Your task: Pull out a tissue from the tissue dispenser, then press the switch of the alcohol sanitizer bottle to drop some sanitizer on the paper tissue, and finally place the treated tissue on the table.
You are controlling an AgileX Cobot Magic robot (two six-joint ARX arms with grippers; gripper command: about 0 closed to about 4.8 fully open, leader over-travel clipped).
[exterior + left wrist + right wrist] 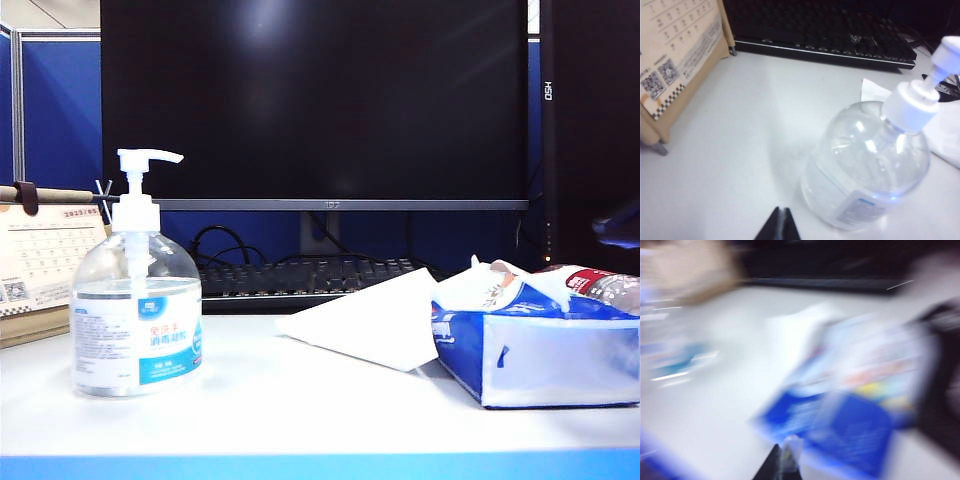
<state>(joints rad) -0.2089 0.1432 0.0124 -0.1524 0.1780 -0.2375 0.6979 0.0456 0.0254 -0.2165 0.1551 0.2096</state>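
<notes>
Exterior view: no arm plainly in sight; only a dark blur at the 3 o'clock edge, too vague to name. On the white bench [300, 405] with its blue front edge, alcohol sanitizer bottle [136, 312] upright at 9 o'clock, white switch [146, 160] on top, nozzle pointing toward 3 o'clock. Tissue dispenser [545, 345] at 4 o'clock, blue and white, well apart from the bottle. Tissue [365, 320] between them, just beside the dispenser, one edge on the bench and the rest sloping up toward the pack. Behind: keyboard [300, 278], dark monitor [315, 100], desk calendar [45, 260] at 9 o'clock.

Left wrist view: looking steeply down on the bench [740, 150]. Left gripper [780, 225] low over the bench, jaws pressed together to a dark point, holding nothing, near the alcohol sanitizer bottle [865, 165] but apart from it. Switch [927, 85] above the bottle's shoulder. Tissue [950, 130] partly hidden behind the bottle. Calendar [675, 65] and keyboard [825, 35] beyond.

Right wrist view: heavily blurred. Right gripper [781, 462] with jaws together, empty as far as can be told, above the blue edge of the tissue dispenser [855, 400]; touching or not, cannot tell. White tissue [800, 325] smeared beyond the pack.
</notes>
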